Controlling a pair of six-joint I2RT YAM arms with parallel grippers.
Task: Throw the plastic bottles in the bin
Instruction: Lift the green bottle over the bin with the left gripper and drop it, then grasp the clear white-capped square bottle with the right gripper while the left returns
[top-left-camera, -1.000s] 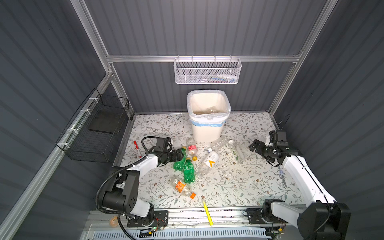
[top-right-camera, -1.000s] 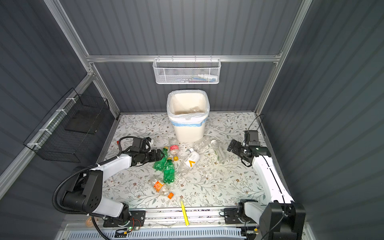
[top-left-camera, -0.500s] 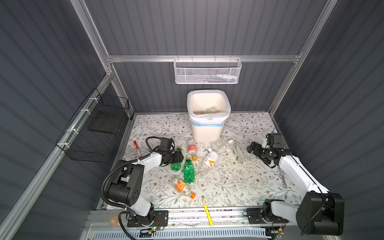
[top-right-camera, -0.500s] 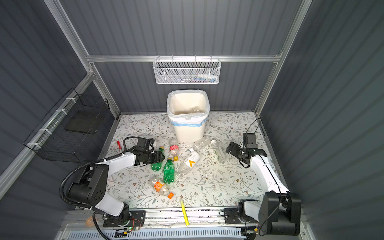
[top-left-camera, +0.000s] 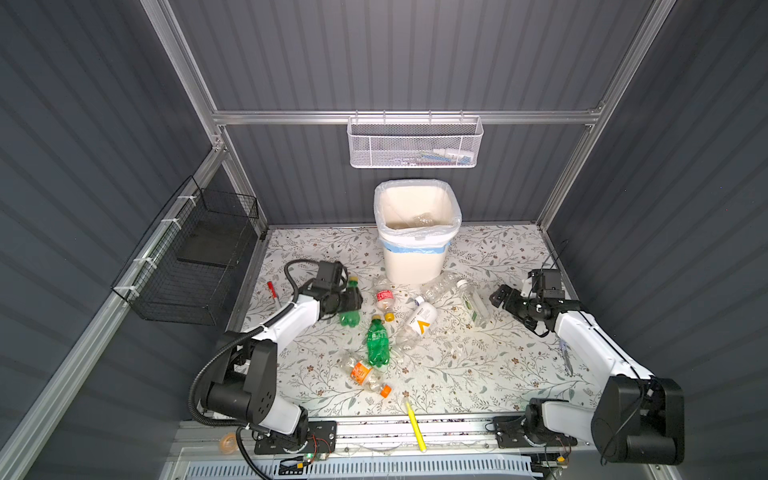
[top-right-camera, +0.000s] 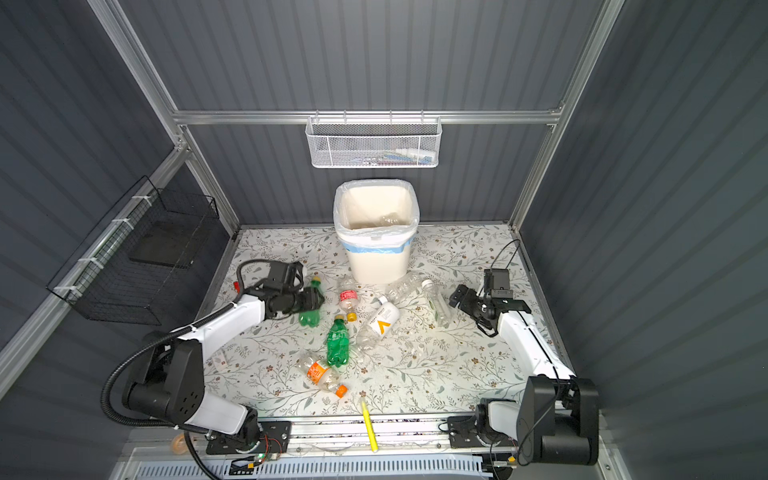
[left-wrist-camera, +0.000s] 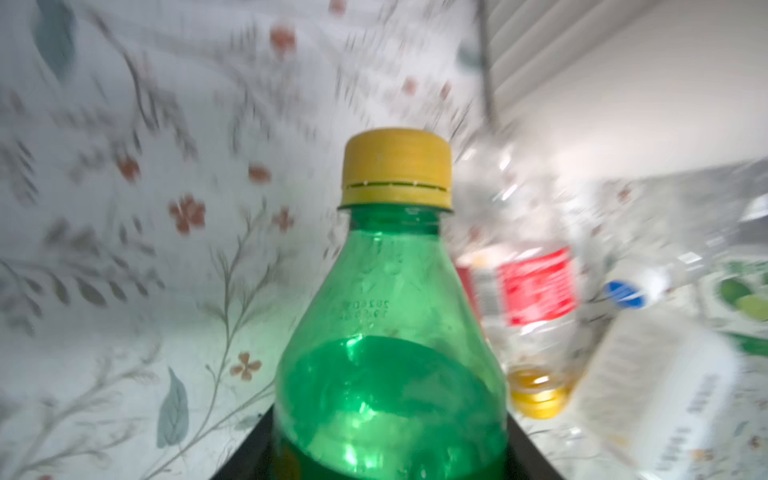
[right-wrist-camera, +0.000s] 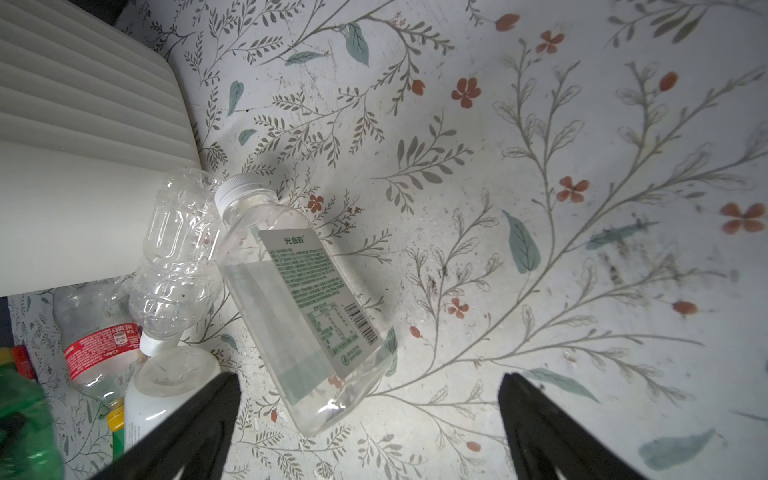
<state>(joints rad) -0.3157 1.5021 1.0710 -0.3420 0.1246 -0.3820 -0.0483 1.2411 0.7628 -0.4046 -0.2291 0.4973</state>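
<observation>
My left gripper (top-left-camera: 352, 300) is shut on a green bottle (top-left-camera: 350, 316) with a yellow cap, left of the bin (top-left-camera: 415, 257); the bottle (left-wrist-camera: 390, 332) fills the space between the black fingers. My right gripper (top-left-camera: 500, 297) stands open just right of a clear square bottle (top-left-camera: 473, 305) with a white cap. In the right wrist view that bottle's (right-wrist-camera: 299, 299) base lies between the spread fingers (right-wrist-camera: 208, 415). On the floral mat lie a second green bottle (top-left-camera: 377, 343), an orange-labelled one (top-left-camera: 361, 374), a white one (top-left-camera: 422, 322), a red-labelled one (top-left-camera: 384, 297) and a crushed clear one (top-left-camera: 440, 286).
A yellow pen (top-left-camera: 414, 422) lies at the mat's front edge and a red pen (top-left-camera: 271, 289) at its left edge. A white mesh basket (top-left-camera: 415, 145) hangs on the back wall above the bin. A black wire basket (top-left-camera: 191, 257) hangs on the left wall.
The left jaws have narrowed onto the green bottle, which moved away from the second green bottle. The right gripper has shifted left toward the clear square bottle, still open.
</observation>
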